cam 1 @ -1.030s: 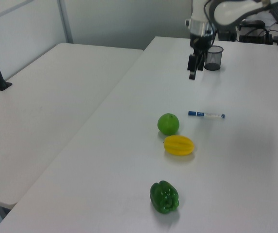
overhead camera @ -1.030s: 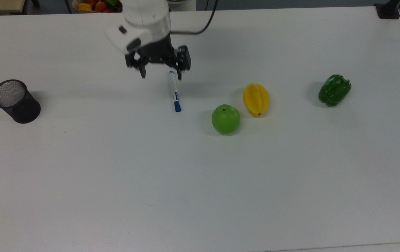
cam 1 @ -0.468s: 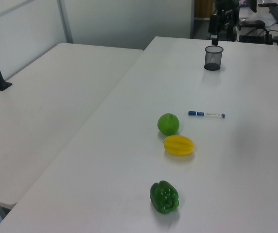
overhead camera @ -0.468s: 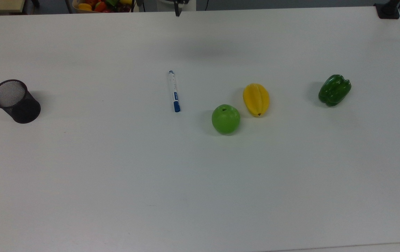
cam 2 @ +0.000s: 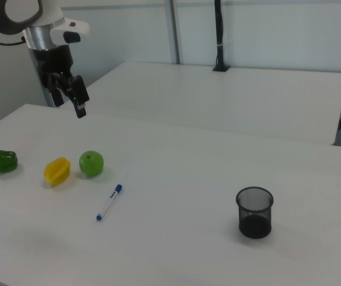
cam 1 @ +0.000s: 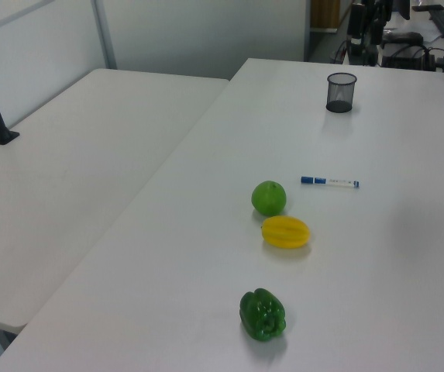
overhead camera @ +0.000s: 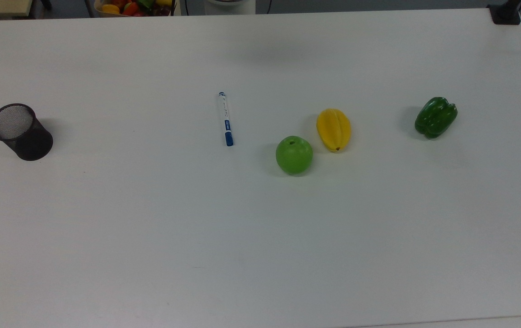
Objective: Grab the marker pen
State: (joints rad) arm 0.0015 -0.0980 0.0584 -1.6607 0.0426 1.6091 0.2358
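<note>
The marker pen (overhead camera: 225, 119) lies flat on the white table (overhead camera: 260, 237), a white barrel with its blue cap toward the top view's bottom. It also lies near the middle of the table in the left view (cam 1: 329, 183) and the right view (cam 2: 109, 202). My gripper (cam 2: 70, 106) hangs high above the table's far left edge in the right view, well away from the marker pen. It is open with nothing between its fingers.
A green apple (overhead camera: 294, 155), a yellow star fruit (overhead camera: 333, 129) and a green pepper (overhead camera: 435, 116) sit to the top view's right of the pen. A black mesh cup (overhead camera: 20, 132) stands at the top view's left. A bin of fruit (overhead camera: 128, 7) sits beyond the table's back edge.
My gripper has risen from just above the pen's white end, leaving the top view. The pen still lies on the table.
</note>
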